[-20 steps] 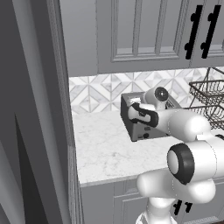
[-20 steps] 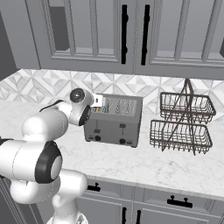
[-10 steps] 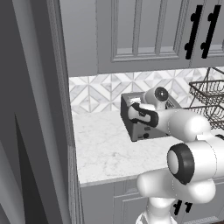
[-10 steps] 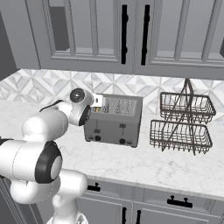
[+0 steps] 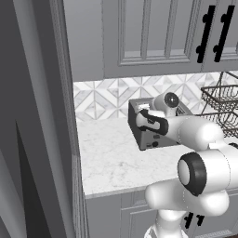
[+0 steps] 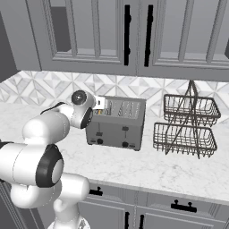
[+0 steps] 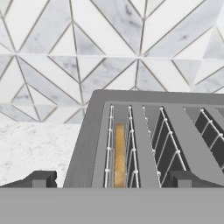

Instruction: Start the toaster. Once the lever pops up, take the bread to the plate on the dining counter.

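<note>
The pincer [image 7: 111, 179] is spread wide and holds nothing: in the hand view its two dark fingertips [image 7: 41, 178] stand well apart, one at each side of the near end of the toaster [image 7: 148, 131], just above its top face. Directly ahead of the pincer, between the fingertips, lies the toaster's left slot with its white wire guides; the bread [image 7: 119, 155] sits down inside this slot as a narrow tan strip, just beyond and slightly below the line joining the fingertips. To the right of that slot, still ahead of the pincer, is a second slot with wire guides. In the right base view the hand sits at the upper left end of the toaster [image 6: 117, 123], whose long front face carries small black controls; the lever [image 6: 126, 129] appears as a small black tab on that face, below and to the right of the hand, though whether it is up or down cannot be told. The toaster stands on a white marble counter [image 6: 147, 167]. Further right of the pincer, well apart from the toaster, stands a two-tier dark wire basket rack [image 6: 185, 127]. Beyond the toaster, behind everything, is a wall of grey and white triangular tiles [image 7: 87, 52], and above it hang grey cabinets [image 6: 98, 36] with black handles. In the left base view the white arm [image 5: 186, 132] reaches across the counter to the toaster [image 5: 144, 135].
</note>
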Controlling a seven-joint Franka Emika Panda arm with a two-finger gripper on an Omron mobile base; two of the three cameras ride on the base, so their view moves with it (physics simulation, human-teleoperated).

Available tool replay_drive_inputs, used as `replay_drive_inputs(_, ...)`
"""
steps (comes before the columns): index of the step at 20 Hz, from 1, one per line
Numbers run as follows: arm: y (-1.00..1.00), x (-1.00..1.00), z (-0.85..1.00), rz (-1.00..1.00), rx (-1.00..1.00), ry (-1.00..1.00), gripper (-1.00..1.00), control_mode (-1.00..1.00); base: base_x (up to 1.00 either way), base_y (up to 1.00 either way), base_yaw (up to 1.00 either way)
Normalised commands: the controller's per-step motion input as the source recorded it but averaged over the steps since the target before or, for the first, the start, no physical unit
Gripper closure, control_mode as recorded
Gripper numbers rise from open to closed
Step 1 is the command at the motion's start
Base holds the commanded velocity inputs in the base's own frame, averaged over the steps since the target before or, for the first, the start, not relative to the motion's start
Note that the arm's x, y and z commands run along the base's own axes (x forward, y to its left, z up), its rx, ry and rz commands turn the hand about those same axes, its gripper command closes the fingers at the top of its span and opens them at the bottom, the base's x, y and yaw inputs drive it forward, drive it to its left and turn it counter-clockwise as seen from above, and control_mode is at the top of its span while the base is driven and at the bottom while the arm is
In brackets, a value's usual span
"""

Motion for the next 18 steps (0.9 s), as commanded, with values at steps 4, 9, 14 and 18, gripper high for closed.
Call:
replay_drive_inputs(4, 0.0, 0.0, 0.0, 0.0, 0.0, 0.0, -1.0, -1.0, 0.0, 0.0, 0.0)
replay_drive_inputs(9, 0.0, 0.0, 0.0, 0.0, 0.0, 0.0, -1.0, -1.0, 0.0, 0.0, 0.0)
replay_drive_inputs(14, 0.0, 0.0, 0.0, 0.0, 0.0, 0.0, -1.0, -1.0, 0.0, 0.0, 0.0)
replay_drive_inputs(18, 0.0, 0.0, 0.0, 0.0, 0.0, 0.0, -1.0, -1.0, 0.0, 0.0, 0.0)
